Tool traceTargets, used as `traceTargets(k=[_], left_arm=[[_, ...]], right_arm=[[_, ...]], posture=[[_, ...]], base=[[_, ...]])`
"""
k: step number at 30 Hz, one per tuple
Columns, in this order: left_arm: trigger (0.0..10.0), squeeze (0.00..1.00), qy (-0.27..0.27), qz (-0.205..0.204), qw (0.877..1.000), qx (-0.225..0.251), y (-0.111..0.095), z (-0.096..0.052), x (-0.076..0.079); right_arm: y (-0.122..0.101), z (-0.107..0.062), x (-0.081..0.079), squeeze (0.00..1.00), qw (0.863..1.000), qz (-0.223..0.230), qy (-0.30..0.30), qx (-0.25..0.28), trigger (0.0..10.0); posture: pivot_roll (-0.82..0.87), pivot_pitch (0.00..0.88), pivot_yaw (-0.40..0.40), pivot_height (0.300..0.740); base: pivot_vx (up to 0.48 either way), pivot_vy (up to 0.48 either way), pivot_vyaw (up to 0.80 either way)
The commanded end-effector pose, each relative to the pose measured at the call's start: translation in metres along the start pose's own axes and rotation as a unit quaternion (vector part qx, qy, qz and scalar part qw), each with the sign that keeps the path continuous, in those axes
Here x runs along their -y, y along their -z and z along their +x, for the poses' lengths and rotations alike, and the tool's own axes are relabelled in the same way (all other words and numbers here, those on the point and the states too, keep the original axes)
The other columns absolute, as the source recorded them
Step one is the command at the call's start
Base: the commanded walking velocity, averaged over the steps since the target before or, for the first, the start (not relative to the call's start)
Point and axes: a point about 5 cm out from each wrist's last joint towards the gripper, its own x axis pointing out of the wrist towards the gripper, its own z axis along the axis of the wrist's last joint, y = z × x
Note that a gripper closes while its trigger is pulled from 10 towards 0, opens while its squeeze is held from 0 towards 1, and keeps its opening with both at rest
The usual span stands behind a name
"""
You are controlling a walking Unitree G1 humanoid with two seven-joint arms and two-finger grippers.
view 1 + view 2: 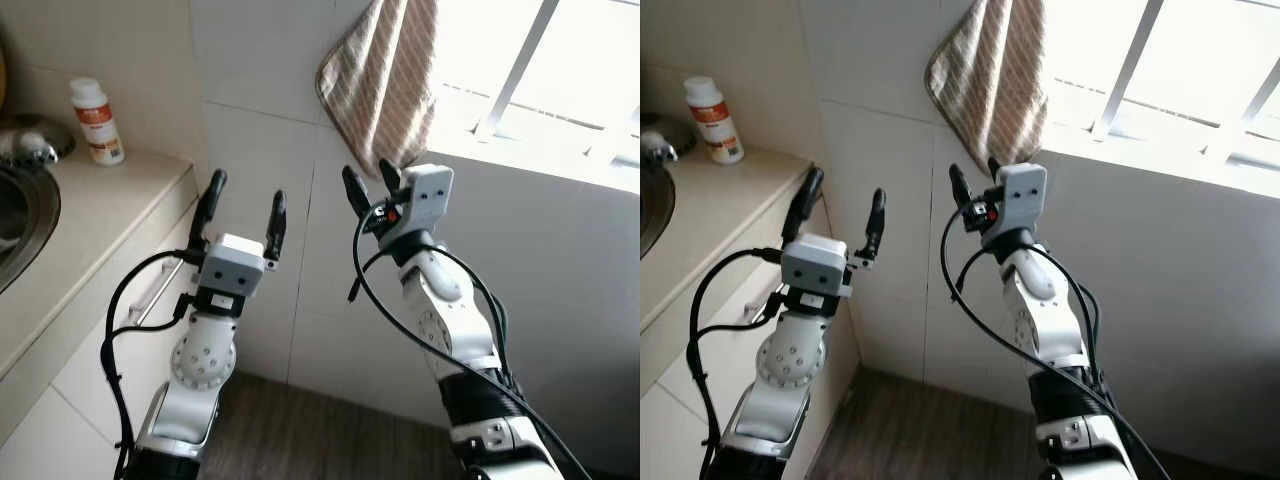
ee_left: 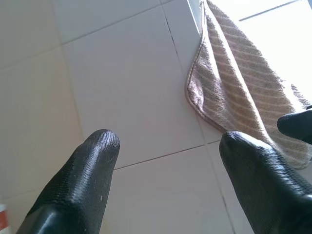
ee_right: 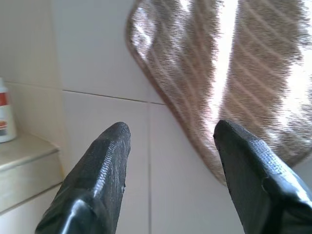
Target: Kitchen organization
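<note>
From our head cameras, both arms are raised toward the white tiled wall (image 1: 260, 80). Our right gripper (image 1: 372, 188) stands with its fingers spread and nothing between them, just below the hem of the brown-and-cream striped cloth towel (image 1: 385, 75) that hangs beside the bright window (image 1: 540, 70). Our left gripper (image 1: 240, 210) is likewise spread and empty, near the beige countertop (image 1: 100, 200) where a white bottle with a red label (image 1: 97, 120) stands by the edge of the metal sink (image 1: 25, 215).

In the left wrist view, the towel hangs off to one side of our fingers.

In the right wrist view, the towel's lower corner sits between and beyond the fingertips (image 3: 114, 141); glare washes out the weave, so its distance is hard to judge.

The risk: closing too early would catch air, and pulling at an angle might tear it off its unseen hanger.
</note>
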Motion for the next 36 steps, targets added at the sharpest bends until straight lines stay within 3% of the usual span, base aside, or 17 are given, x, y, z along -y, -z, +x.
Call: traceTargets(k=[1,22,24,28,32,33,34,35,36], left_arm=[[10.0,0.00,0.007,-0.001,1.000,0.001,0.000,-0.001,0.003],[10.0,0.00,0.063,-0.004,0.997,-0.041,0.013,-0.010,0.016],[10.0,0.00,0.099,-0.023,0.991,-0.082,0.023,-0.020,0.026],[10.0,0.00,0.111,-0.030,0.987,-0.111,0.031,-0.029,0.030],[10.0,0.00,0.121,-0.049,0.975,-0.180,0.046,-0.051,0.031],[10.0,0.00,0.130,-0.060,0.966,-0.213,0.053,-0.064,0.032],[10.0,0.00,0.133,-0.063,0.964,-0.221,0.054,-0.067,0.033],[10.0,0.00,0.144,-0.062,0.953,-0.257,0.062,-0.080,0.035],[10.0,0.00,0.159,-0.062,0.938,-0.301,0.070,-0.097,0.037]], right_arm=[[-0.003,0.000,0.003,0.00,1.000,-0.005,0.007,0.003,10.0],[0.011,-0.015,0.011,0.00,0.999,-0.019,0.041,-0.026,10.0],[0.019,-0.026,0.017,0.00,0.997,-0.029,0.059,-0.046,10.0],[0.027,-0.038,0.021,0.00,0.994,-0.042,0.069,-0.068,10.0],[0.044,-0.074,0.024,0.00,0.988,-0.092,0.054,-0.115,10.0],[0.051,-0.091,0.024,0.00,0.983,-0.117,0.037,-0.139,10.0],[0.053,-0.095,0.024,0.00,0.981,-0.123,0.033,-0.145,10.0],[0.073,-0.113,0.028,0.00,0.961,-0.173,0.023,-0.216,10.0],[0.095,-0.139,0.035,0.00,0.925,-0.234,0.011,-0.298,10.0]], posture=[[0.06,0.000,-0.078,0.740],[0.05,0.000,-0.077,0.740],[0.05,0.000,-0.079,0.740],[0.05,0.000,-0.079,0.740],[0.04,0.000,-0.077,0.740],[0.04,0.000,-0.075,0.740],[0.04,0.000,-0.075,0.740],[0.03,0.000,-0.069,0.740],[0.02,0.000,-0.064,0.740]], base=[[0.000,0.000,-0.80],[0.000,0.000,-0.80],[0.000,0.000,-0.80],[0.000,0.000,-0.80],[0.000,0.000,-0.80],[0.000,0.000,-0.80],[0.000,0.000,-0.80],[0.000,0.000,-0.80],[0.000,0.000,-0.80]])
